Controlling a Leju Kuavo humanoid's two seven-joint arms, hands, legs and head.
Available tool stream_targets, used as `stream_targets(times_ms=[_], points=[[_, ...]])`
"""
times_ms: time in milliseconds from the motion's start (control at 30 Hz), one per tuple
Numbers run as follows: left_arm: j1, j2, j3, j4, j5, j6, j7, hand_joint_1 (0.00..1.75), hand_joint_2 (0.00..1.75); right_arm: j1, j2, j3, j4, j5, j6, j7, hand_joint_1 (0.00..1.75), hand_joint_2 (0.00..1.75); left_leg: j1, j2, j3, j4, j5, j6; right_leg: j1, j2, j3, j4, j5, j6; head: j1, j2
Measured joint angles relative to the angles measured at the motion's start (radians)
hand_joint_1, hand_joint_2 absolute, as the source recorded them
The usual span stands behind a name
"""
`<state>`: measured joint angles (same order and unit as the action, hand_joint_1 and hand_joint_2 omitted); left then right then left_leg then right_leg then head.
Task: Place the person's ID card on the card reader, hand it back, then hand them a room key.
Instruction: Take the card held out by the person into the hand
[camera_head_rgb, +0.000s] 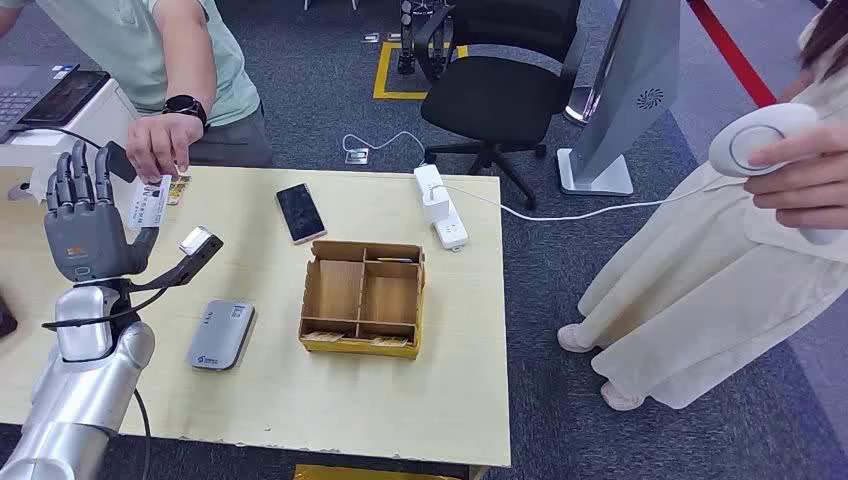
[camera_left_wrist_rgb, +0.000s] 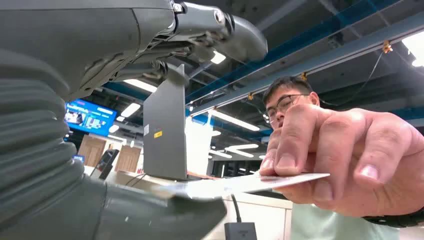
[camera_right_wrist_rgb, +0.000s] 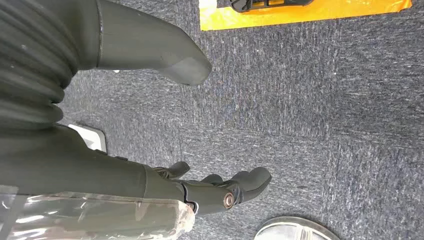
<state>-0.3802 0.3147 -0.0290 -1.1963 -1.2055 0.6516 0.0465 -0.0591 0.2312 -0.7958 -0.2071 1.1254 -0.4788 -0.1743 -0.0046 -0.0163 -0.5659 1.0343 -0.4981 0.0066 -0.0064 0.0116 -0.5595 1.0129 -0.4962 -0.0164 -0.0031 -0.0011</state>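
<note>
My left hand (camera_head_rgb: 85, 215) is raised over the table's left side, fingers upright and apart. A person's hand (camera_head_rgb: 160, 143) holds a white ID card (camera_head_rgb: 150, 203) out to it. In the left wrist view the ID card (camera_left_wrist_rgb: 240, 184) stays pinched in the person's fingers (camera_left_wrist_rgb: 345, 155), and its near end lies on my thumb (camera_left_wrist_rgb: 150, 215) with my fingers above it, apart. The grey card reader (camera_head_rgb: 220, 334) lies flat on the table near me. My right hand (camera_right_wrist_rgb: 215, 187) hangs over the carpet and holds nothing.
A wooden compartment box (camera_head_rgb: 365, 247) with cards in its front slot stands mid-table. A phone (camera_head_rgb: 300, 212) and a power strip (camera_head_rgb: 440, 208) lie behind it. A laptop (camera_head_rgb: 30, 95) sits far left. A second person (camera_head_rgb: 700, 270) stands right, holding a white round device (camera_head_rgb: 765, 135).
</note>
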Motion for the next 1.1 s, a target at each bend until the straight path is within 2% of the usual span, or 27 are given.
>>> stream_targets(times_ms=[333, 700, 1100], points=[[0.006, 0.000, 0.006, 0.000, 0.001, 0.002, 0.000, 1.75, 1.75, 0.000, 0.000, 0.000, 0.000, 0.002, 0.000, 0.000, 0.00, 1.75, 0.000, 0.000, 0.000, 0.000, 0.000, 0.000, 0.000, 0.000, 0.000, 0.000, 0.000, 0.000, 0.000, 0.000], [0.054, 0.000, 0.032, -0.013, 0.014, 0.010, -0.010, 1.75, 1.75, 0.001, 0.000, 0.000, 0.000, 0.010, 0.000, -0.007, 0.00, 1.75, 0.000, 0.000, 0.000, 0.000, 0.000, 0.000, 0.000, 0.000, 0.000, 0.000, 0.000, 0.000, 0.000, 0.000], [0.069, -0.022, 0.040, -0.039, 0.261, -0.073, -0.078, 1.75, 1.75, 0.001, 0.000, 0.000, 0.000, 0.014, -0.003, 0.004, 0.00, 1.75, 0.000, 0.000, 0.000, 0.000, 0.000, 0.000, 0.000, 0.000, 0.000, 0.000, 0.000, 0.000, 0.000, 0.000]])
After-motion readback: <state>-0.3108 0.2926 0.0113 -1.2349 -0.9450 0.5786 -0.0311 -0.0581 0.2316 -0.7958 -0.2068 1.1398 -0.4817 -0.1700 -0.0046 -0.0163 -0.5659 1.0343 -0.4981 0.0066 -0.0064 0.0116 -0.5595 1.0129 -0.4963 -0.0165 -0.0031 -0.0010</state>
